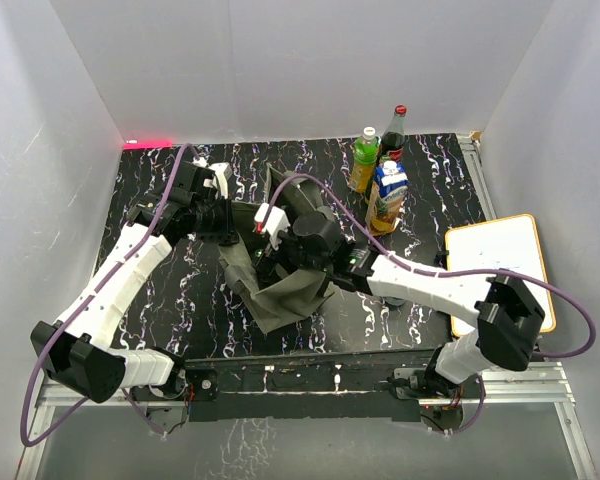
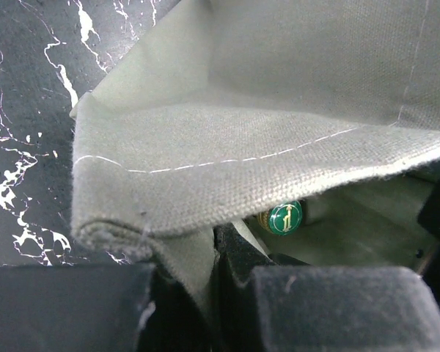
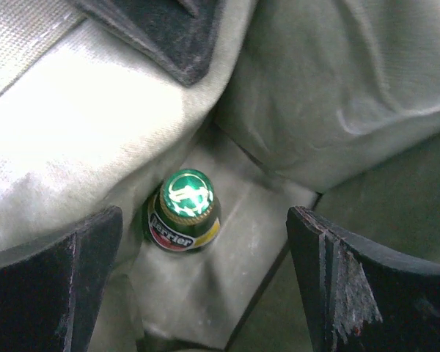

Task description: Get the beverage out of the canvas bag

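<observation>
Bottle [image 3: 182, 211] beyond, between parted right jaws

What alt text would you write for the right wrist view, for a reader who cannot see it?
A green-capped Perrier bottle stands deep inside the canvas bag, seen from above. The right claw hangs open over it, its jaws set wide on either side, clear of the bottle.

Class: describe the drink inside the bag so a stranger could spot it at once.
Find the olive-grey canvas bag, centre view. Inside is a green-capped Perrier bottle. Unlike the three drinks behind the bag, it is hidden by fabric.
</observation>
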